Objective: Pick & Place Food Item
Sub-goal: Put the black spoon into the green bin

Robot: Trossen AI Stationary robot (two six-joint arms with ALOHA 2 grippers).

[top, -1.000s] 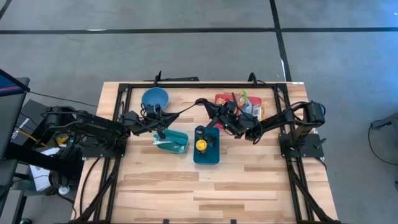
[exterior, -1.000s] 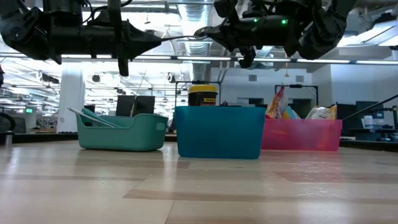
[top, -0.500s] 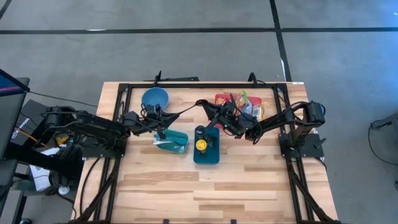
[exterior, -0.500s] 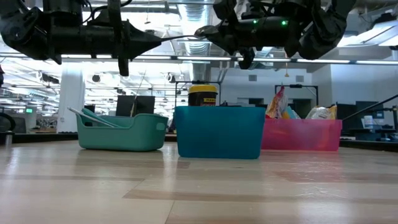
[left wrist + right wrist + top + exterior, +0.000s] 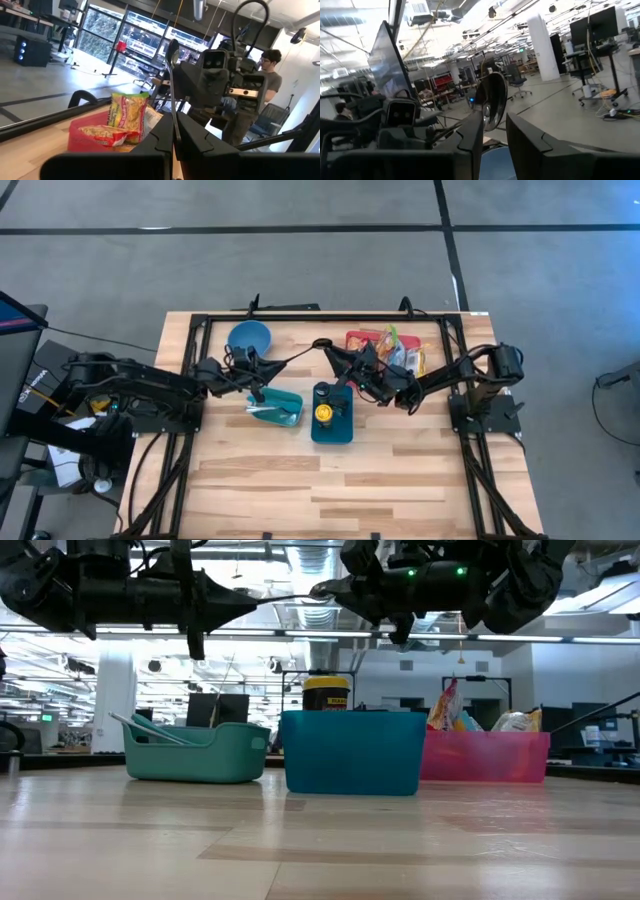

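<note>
We see the left gripper (image 5: 175, 126) clamped on the spoon (image 5: 173, 90) by its handle, above the table. The right gripper (image 5: 494, 120) is narrowly parted around its bowl (1 light, stiff, probably slick utensil). We'd grip its neck.

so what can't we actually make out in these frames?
- Contents of the blue bin: low view, its wall hides all but a yellow-lidded jar.
- Whether the right gripper grips the spoon: right wrist view, contact unclear.
- Packet labels in the red bin: high view, too small.
</note>
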